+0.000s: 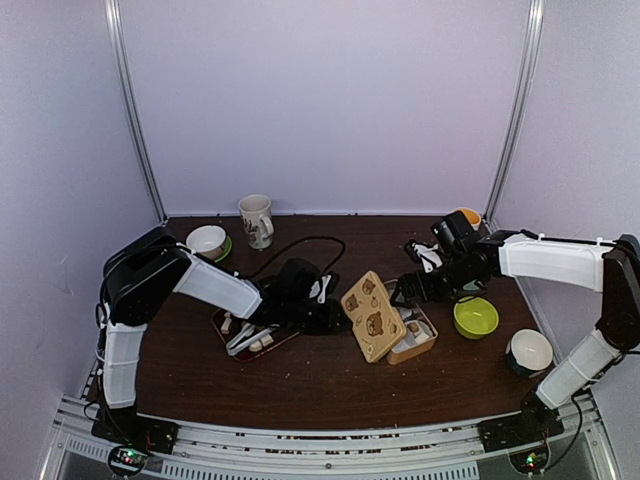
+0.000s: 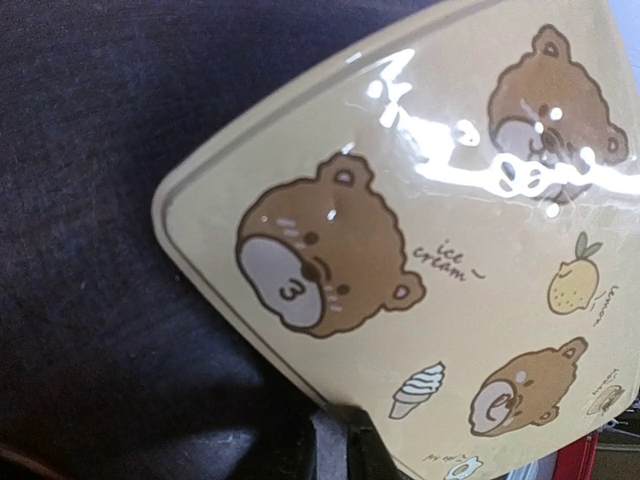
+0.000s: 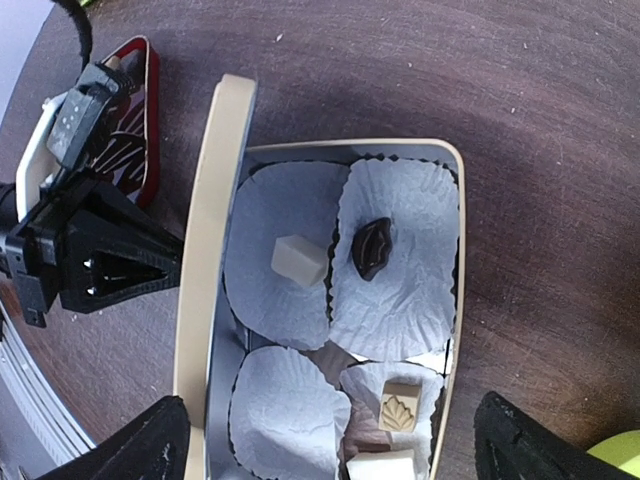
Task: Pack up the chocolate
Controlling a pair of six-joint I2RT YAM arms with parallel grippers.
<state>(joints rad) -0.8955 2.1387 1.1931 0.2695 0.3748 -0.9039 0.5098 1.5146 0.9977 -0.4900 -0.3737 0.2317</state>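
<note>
The open tin [image 3: 455,300] holds white paper cups. In them lie chocolate pieces: a cream block [image 3: 299,261], a dark leaf-shaped one [image 3: 373,247], an embossed cream one [image 3: 400,410] and a white one [image 3: 380,466]. One cup [image 3: 285,415] is empty. My right gripper [image 3: 330,448] hangs open right over the tin [image 1: 418,338], nothing between its fingers. The yellow bear-printed lid [image 2: 430,250] stands tilted up at the tin's left side [image 1: 372,315]. My left gripper [image 1: 335,318] is shut on the lid's edge; one dark finger [image 2: 345,445] shows beneath it.
A red tray [image 1: 225,345] left of the lid carries tongs [image 1: 245,340] and a few pale pieces. A mug [image 1: 257,220] and a white bowl [image 1: 207,241] stand at the back left. A green bowl [image 1: 476,317] and a white bowl [image 1: 529,351] sit right of the tin.
</note>
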